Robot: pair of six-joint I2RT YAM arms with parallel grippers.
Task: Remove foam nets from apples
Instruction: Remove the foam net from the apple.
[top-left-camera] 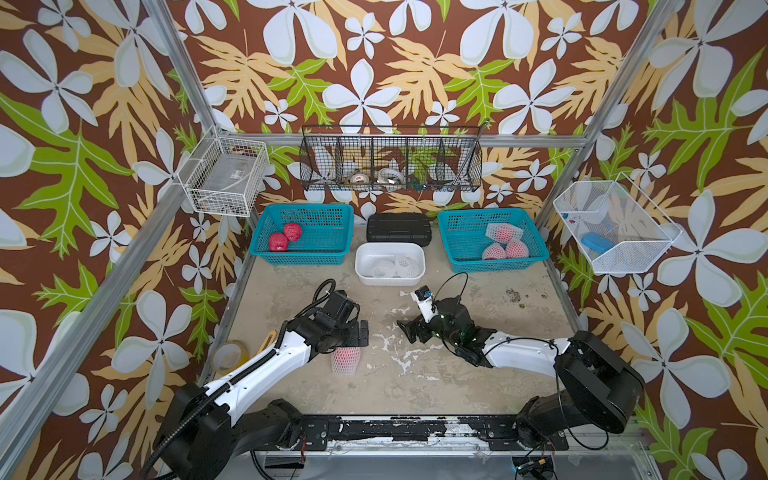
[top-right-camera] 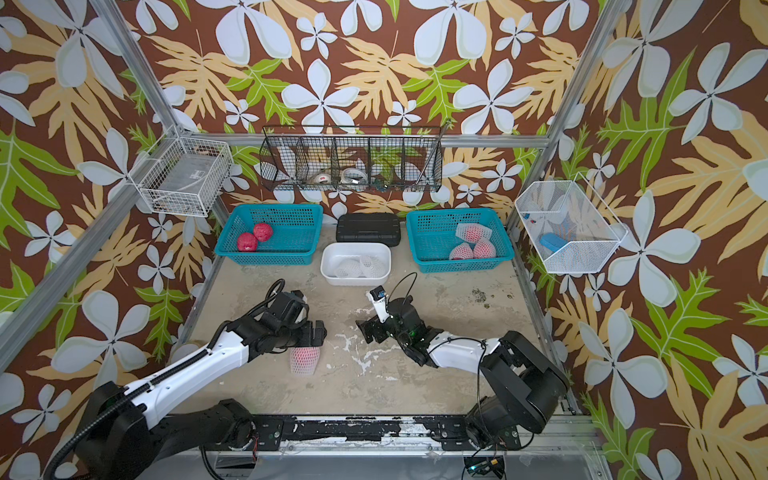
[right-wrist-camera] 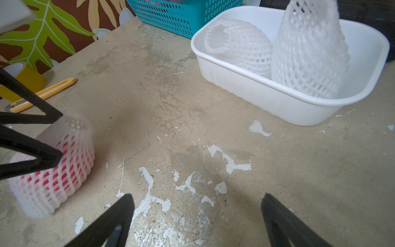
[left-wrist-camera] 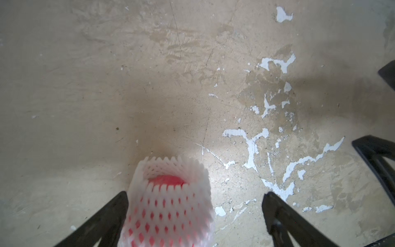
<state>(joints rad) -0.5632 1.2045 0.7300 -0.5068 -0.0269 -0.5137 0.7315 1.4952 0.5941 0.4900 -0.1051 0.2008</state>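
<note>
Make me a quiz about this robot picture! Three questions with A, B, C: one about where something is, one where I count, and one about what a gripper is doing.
1. Where is the netted apple that sits alone?
A) in a teal basket
B) on the table
C) in the black case

2. How many empty foam nets lie in the white tub?
A) two
B) four
C) none

3. How is the right gripper?
A) shut on a net
B) shut on an apple
C) open, holding nothing

Answers:
1 B: both top views show it standing on the bare table.
2 A: the right wrist view shows two nets in the tub.
3 C: its fingers stand wide apart with only bare table between them.
</note>
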